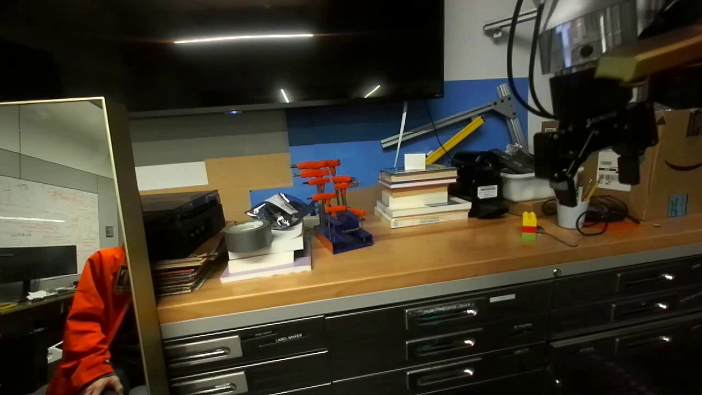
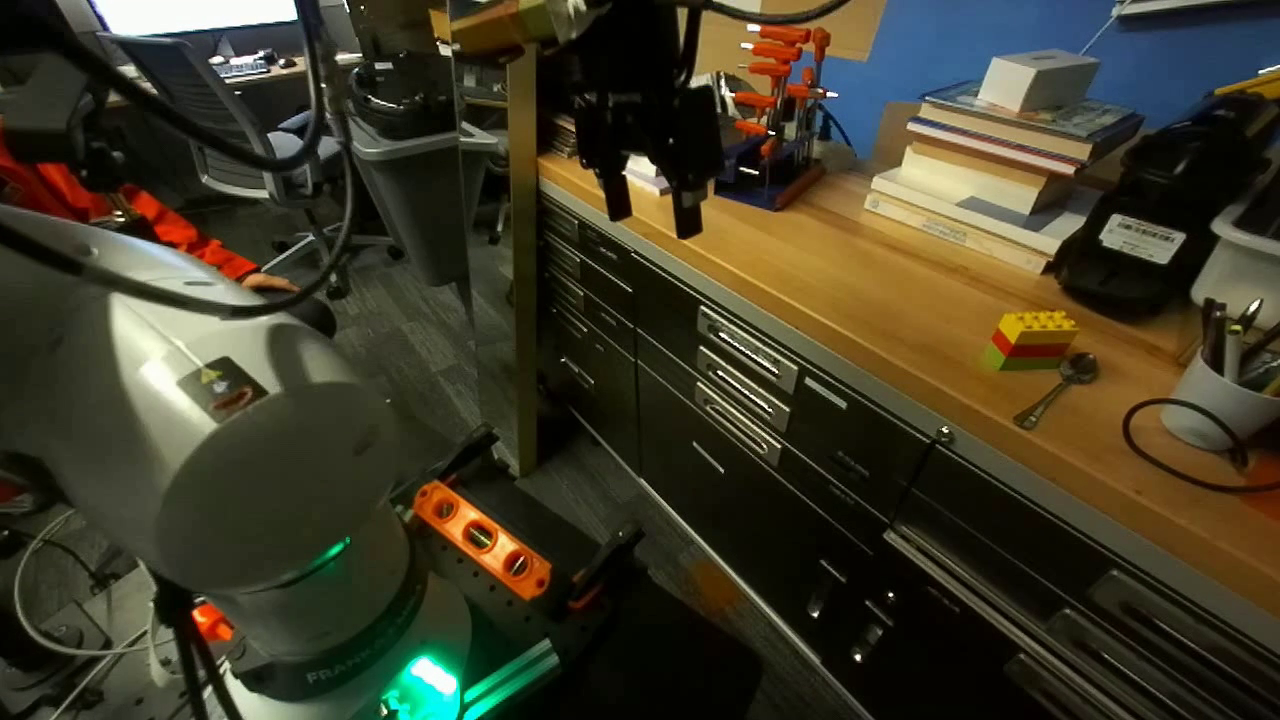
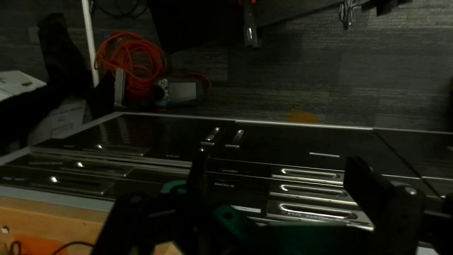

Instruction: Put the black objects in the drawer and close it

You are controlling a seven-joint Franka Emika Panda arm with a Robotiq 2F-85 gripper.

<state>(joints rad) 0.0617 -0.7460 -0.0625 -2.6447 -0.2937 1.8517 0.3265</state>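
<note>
Presently, hex-key rack [image 1: 344, 233] and toy-brick stack [image 1: 528, 226] stand well apart, back from the front edge of the surface [image 1: 439, 241]. Hand [image 2: 653, 222] released, fingers [image 2: 688, 214] spread wide. Drawers [image 2: 742, 388] below that edge, some cut off in both exterior views, some partly behind hand in wrist view. Task drawer: cannot tell which.

On the counter [image 1: 439, 247], two stacks of books [image 1: 417, 196], one grey roll of tape [image 1: 248, 238], one tool rack [image 1: 345, 233], one block of toy bricks [image 2: 1034, 343], one spoon [image 2: 1078, 368] and one white cup [image 2: 1212, 400] are counted. Two fingers [image 2: 688, 214] are seen, and three drawer handles [image 2: 742, 388] are found in the middle column.
</note>
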